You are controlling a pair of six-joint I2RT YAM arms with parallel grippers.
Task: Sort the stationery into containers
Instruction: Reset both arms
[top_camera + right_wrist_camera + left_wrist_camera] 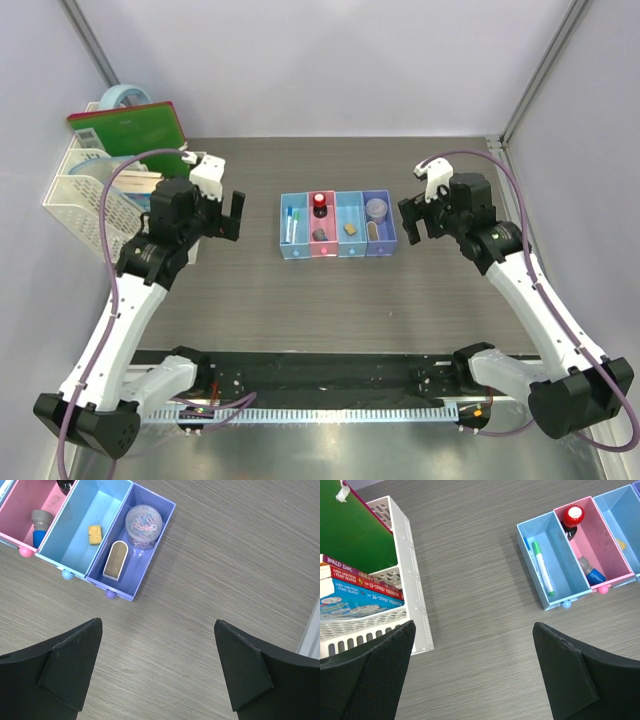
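Hovering on either side of a row of four joined bins (355, 253) at the middle of a grey wood-grain table (250, 300), the left gripper (228, 217) and right gripper (412, 222) both hang with jaws spread wide and nothing between them. All the stationery that shows lies inside the bins. A white pen with a green cap (542, 570) is in the far-left light blue one. A red-and-black bottle (573, 515) and a small grey-and-blue bottle (40, 525) are in the pink one. A yellow block (95, 534) is in the next light blue one. A round tub of paper clips (143, 522) and a small arch-shaped piece (115, 562) are in the purple one. No loose item shows on the table, so the sorting looks finished. The likely risk is a careless inward sweep: the bins look light, and either gripper could shove or tip the row and spill what is sorted. A white mesh basket (415, 590) of books (360, 580), with a green book (355, 530) and a tape roll (125, 97), stands close beside the left arm (150, 255), which could knock it when it swings
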